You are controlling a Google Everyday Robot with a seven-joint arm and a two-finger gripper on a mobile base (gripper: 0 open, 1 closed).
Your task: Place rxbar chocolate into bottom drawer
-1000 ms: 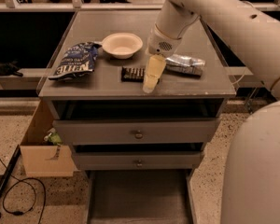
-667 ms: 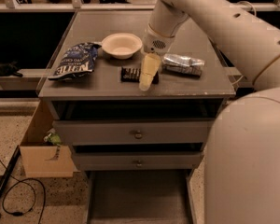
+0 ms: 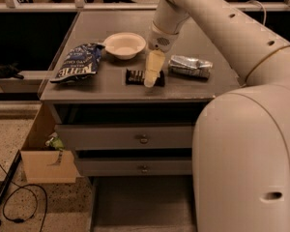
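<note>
Overhead, the single camera view shows the robot's pale arm (image 3: 222,25) reaching across from the right so that the tool (image 3: 149,82) points down at the front middle of the bench (image 3: 87,28). Its tip sits right on or just above the rxbar chocolate (image 3: 134,77). Whether the tool is apart, together or clamped on the bar cannot be told from this angle, since it reads as one tapered cream shape. The bar lies flat near the front edge, its dark wrapper showing on either side of the tool, which suggests the approach is centred for a pick from above. A blue chip bag (image 3: 77,64) lies well to its left, a white bowl (image 3: 124,44) sits just behind it, and a crinkled silver foil packet (image 3: 191,65) lies close on its right, so a narrow vertical reach probably avoids nudging these neighbours. Below the bench top, two grey upper drawers (image 3: 143,139) with round knobs are shut, while the bottom drawer (image 3: 135,204) is pulled out toward the camera as a shallow grey tray, evidently ready to take the bar. The robot's bulky white body (image 3: 246,163) hides the right side of that drawer. To the left, a cardboard box (image 3: 43,166) holds something green, and a dark cable (image 3: 19,209) loops over the speckled floor (image 3: 63,211).
</note>
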